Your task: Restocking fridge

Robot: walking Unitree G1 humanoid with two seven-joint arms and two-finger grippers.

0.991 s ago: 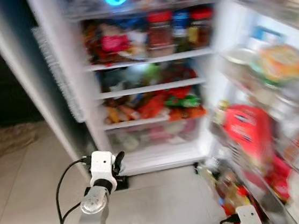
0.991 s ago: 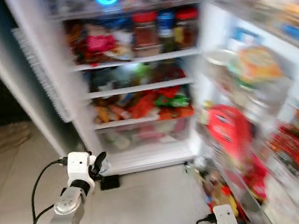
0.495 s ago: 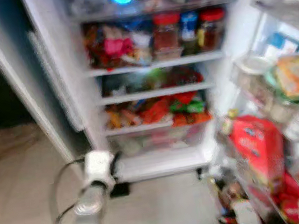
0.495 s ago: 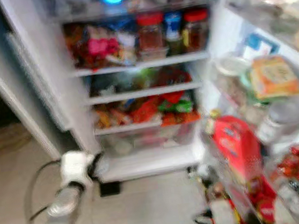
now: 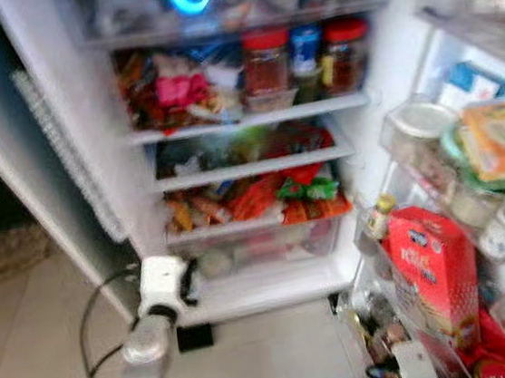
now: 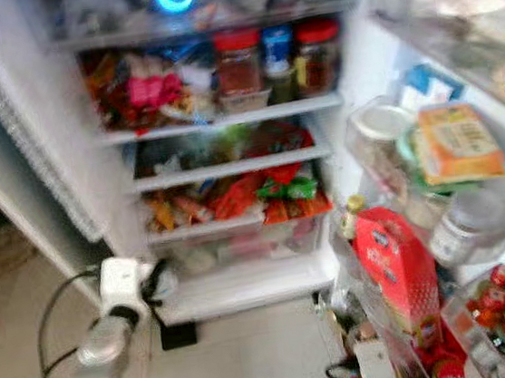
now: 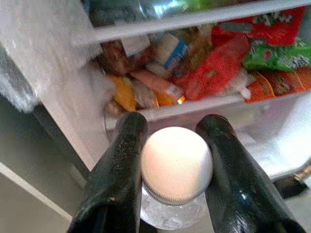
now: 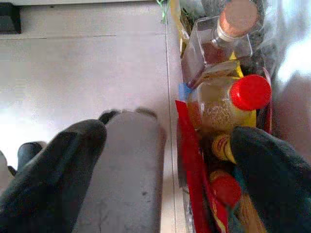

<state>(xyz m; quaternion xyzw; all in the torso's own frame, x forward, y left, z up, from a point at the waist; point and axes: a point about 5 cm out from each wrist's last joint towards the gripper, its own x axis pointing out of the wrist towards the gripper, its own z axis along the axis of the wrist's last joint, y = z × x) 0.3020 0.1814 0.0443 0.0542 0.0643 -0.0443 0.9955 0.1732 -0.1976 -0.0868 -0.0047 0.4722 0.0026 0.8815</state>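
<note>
Pinching a white-capped bottle (image 7: 176, 165) between its fingers, the left hand (image 7: 172, 170) hangs low before the open fridge (image 5: 272, 282), near its packed lower shelf (image 7: 194, 104); the right hand (image 8: 165, 165) hangs spread beside the door's bottles (image 8: 226, 104) above the floor (image 8: 82, 63).

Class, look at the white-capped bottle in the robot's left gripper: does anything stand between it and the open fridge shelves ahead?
Nothing visible blocks the way. The left gripper holds the white-capped bottle before the open fridge. The snack packets crowd the shelf straight ahead, leaving little free room there.
</note>
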